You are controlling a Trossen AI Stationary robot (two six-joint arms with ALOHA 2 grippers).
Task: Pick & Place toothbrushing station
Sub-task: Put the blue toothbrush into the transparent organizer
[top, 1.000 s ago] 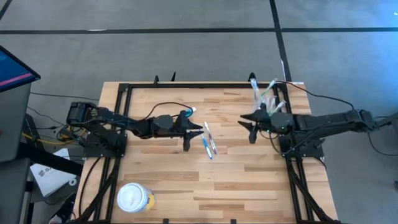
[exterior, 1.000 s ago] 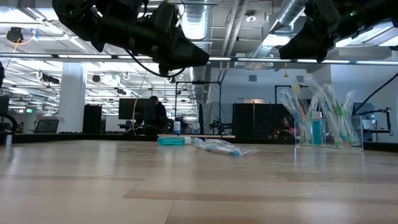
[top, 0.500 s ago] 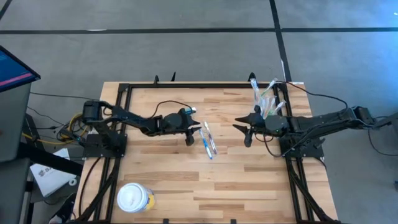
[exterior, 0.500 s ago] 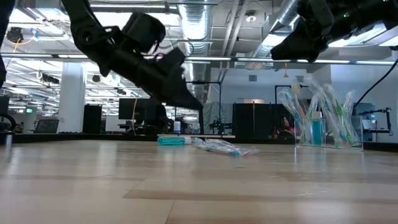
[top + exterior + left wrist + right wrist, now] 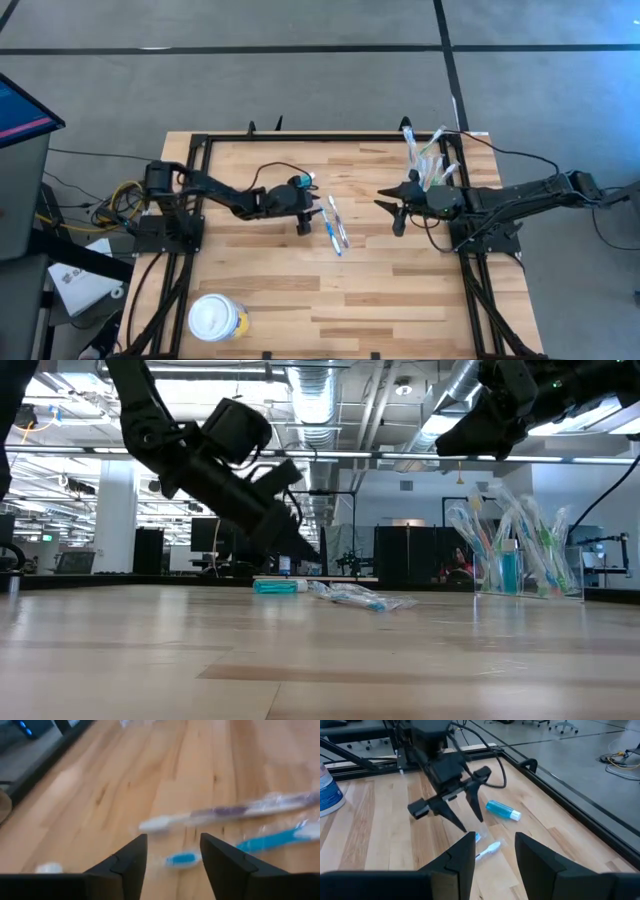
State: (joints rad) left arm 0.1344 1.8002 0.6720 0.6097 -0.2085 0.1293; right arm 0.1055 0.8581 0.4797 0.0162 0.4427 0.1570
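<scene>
Toothbrushes (image 5: 336,224) in crinkled clear wrappers lie loose near the middle of the table (image 5: 380,300), a slab of pale wood strips inside a black metal frame. Two show plainly in the left wrist view: one with a white head and dark handle (image 5: 225,814), one blue (image 5: 250,842). Both are thin and straight, lying side by side. A short blue tube (image 5: 303,180) with a white cap lies on its side toward the far edge, just beside the left arm. A clear tumbler (image 5: 525,565), square-walled and upright, stands at the far right corner and holds a fan of wrapped brushes (image 5: 428,150) leaning outward. A round white tub (image 5: 217,318) with a white lid stands near the front left corner, well apart from the rest.

Left gripper (image 5: 303,215) is reached out low over the table, tilted down, fingertips just beside the loose toothbrushes. Its two dark fingers are partly open with nothing between them; the brushes lie just ahead of the tips.

Right gripper (image 5: 392,208) hangs higher above the table, extended toward the centre, near the tumbler and apart from the loose toothbrushes. Its fingers stand parted and hold nothing.
</scene>
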